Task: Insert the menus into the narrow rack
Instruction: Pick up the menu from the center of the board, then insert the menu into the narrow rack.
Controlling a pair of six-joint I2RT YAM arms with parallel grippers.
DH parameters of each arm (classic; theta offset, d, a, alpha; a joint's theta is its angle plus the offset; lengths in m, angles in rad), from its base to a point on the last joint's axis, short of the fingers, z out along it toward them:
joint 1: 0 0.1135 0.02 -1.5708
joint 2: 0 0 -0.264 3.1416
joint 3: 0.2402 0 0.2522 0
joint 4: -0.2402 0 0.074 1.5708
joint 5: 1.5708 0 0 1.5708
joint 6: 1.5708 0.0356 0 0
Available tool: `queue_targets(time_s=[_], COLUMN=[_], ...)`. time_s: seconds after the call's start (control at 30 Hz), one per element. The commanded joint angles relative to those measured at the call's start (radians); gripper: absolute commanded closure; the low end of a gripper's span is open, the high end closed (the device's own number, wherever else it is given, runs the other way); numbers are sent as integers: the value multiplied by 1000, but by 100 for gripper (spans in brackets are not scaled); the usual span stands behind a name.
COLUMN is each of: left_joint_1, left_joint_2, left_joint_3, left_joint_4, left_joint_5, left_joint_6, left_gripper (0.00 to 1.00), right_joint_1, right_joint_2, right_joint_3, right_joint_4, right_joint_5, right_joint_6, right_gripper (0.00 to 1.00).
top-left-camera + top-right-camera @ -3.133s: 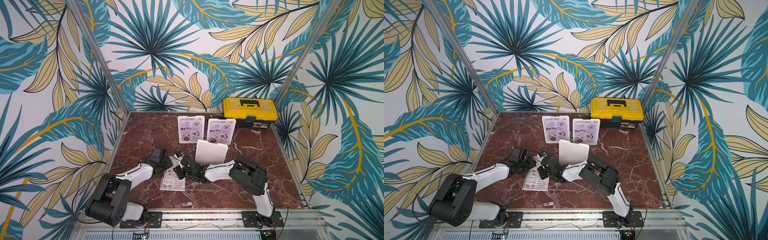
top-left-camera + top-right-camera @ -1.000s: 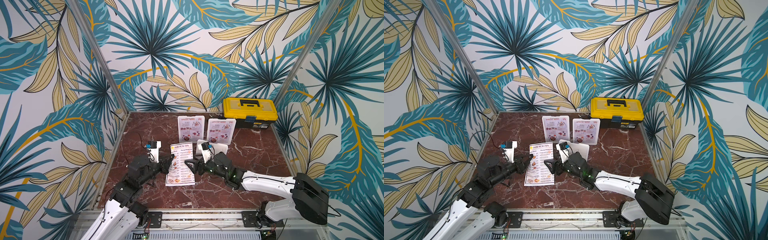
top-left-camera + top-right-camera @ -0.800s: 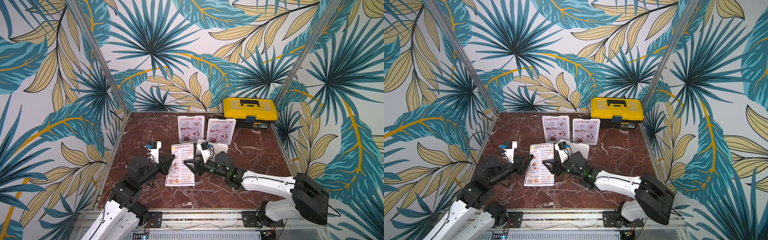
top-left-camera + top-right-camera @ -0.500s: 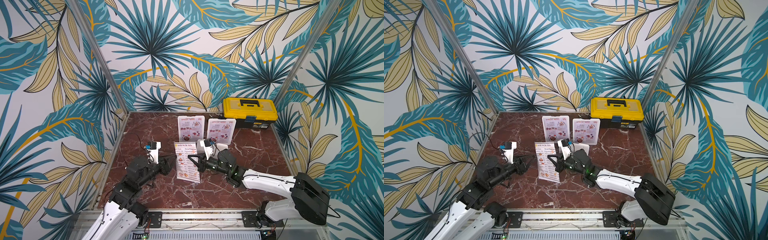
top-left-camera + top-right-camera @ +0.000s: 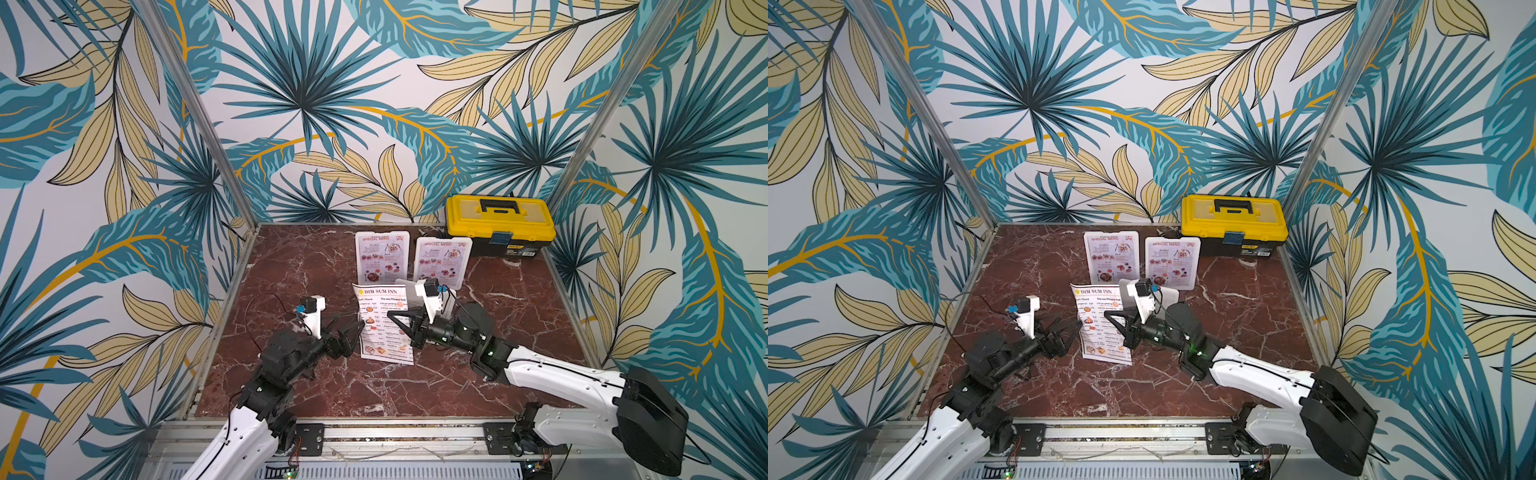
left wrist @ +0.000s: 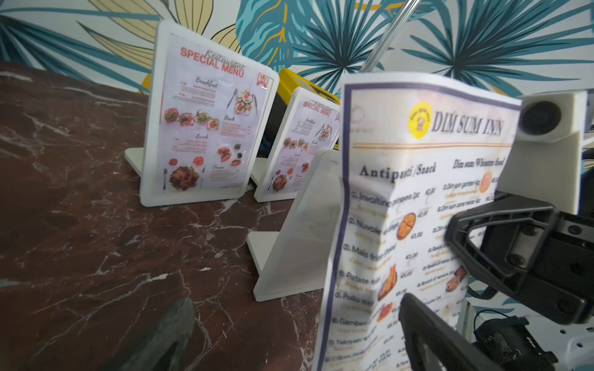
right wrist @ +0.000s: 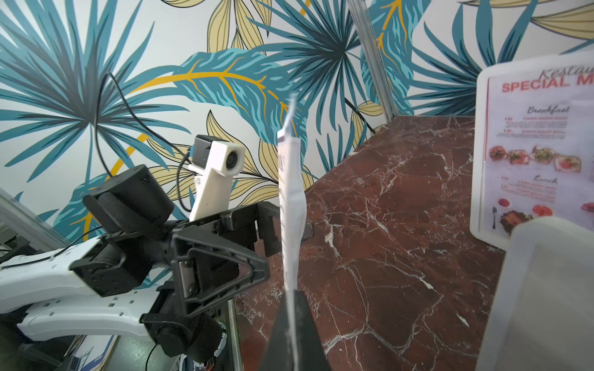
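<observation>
The right gripper (image 5: 400, 322) was clamped shut on the right-hand edge of the DIM SUM INN menu (image 5: 384, 328). It held the sheet close to upright in the middle of the frame in both top views. In the right wrist view the sheet ran edge-on up the centre of the picture, pinched between the closed jaws at the bottom edge, with a buckle partway up.

The left gripper (image 5: 352, 332) sat just left of the sheet in the top views, its jaws spread wide. In the right wrist view it showed at centre left with its fingers (image 7: 268, 221) parted near the paper's edge. Whether either finger touched the paper could not be told.

The empty stand (image 6: 299, 231), plain white, stood on the marble table (image 5: 291, 270) just behind the held sheet. In the left wrist view it filled the centre of the frame, partly covered by the sheet's left margin. In the top views only a corner of it showed beside the right wrist's camera.

Above centre in the top views, one SPECIAL MENU sheet (image 5: 382, 258) and a second SPECIAL MENU sheet (image 5: 442, 264) stood side by side, each slotted in a white holder (image 6: 153, 128). A yellow toolbox (image 5: 498, 226) sat at the upper right corner of the table, against the wall.
</observation>
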State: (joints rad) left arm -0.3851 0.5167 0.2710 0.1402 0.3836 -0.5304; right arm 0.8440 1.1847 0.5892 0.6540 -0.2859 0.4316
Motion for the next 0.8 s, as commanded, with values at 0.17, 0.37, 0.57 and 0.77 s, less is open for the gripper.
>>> queue_targets(time_s=[0.17, 0.37, 0.57, 0.77], left_joint_1=[35, 34, 32, 32], left_joint_2=[209, 308, 298, 258], left_joint_3=[30, 59, 71, 50], left_joint_4=[425, 479, 496, 496], left_joint_5=[345, 366, 396, 365], left_joint_6=[-3, 19, 27, 28], left_gripper=[1, 3, 14, 33], right_joint_1=[-28, -31, -34, -81], right_joint_2=[-33, -18, 26, 55], right_joint_3=[-45, -48, -22, -28], right_joint_4=[17, 73, 96, 114], right_joint_5=[-76, -127, -140, -115], right_joint_6=[-2, 7, 25, 61], right_gripper=[100, 100, 100, 100])
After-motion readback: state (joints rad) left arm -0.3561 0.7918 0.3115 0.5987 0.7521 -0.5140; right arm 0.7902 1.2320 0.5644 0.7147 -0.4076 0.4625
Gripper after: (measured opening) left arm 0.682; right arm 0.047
